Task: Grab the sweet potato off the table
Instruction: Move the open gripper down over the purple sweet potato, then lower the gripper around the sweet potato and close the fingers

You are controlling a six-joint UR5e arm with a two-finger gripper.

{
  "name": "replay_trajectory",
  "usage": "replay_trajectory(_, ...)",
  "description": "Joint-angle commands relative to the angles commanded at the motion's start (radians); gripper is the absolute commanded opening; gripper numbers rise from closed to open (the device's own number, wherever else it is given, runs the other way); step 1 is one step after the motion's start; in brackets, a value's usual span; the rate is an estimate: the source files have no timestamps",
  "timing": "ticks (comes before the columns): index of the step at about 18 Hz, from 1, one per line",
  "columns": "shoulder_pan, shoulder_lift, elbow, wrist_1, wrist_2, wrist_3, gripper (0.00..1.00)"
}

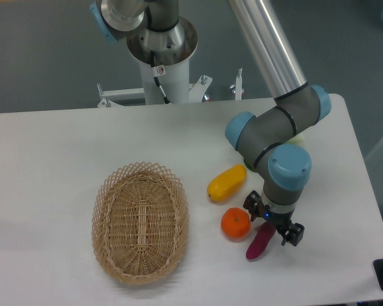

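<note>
Pincer (pixel 272 223) hangs right over upper end of sweet potato (pixel 259 243), which lies on white worktop (pixel 51 153); jaw state unclear. Orange (pixel 235 224) just left of potato, yellow fruit (pixel 226 182) above it. Wicker basket (pixel 140 221) further left, apart from fruit.

So the gripper (pixel 272 224) sits right over the sweet potato's (pixel 259 243) upper end on the table (pixel 51 153). Orange (pixel 235 224) just left of the jaws, yellow fruit (pixel 226 182) up-left behind them, wicker basket (pixel 140 220) far off left.
</note>
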Motion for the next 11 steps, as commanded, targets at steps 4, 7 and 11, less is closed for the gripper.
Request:
replay_trajectory(4, -0.006, 0.000, -0.002, 0.002, 0.000, -0.005, 1.00)
replay_trajectory(7, -0.009, -0.006, -0.002, 0.020, 0.009, -0.008, 1.00)
replay_trajectory(11, -0.017, -0.020, 0.003, 0.029, 0.023, -0.008, 1.00)
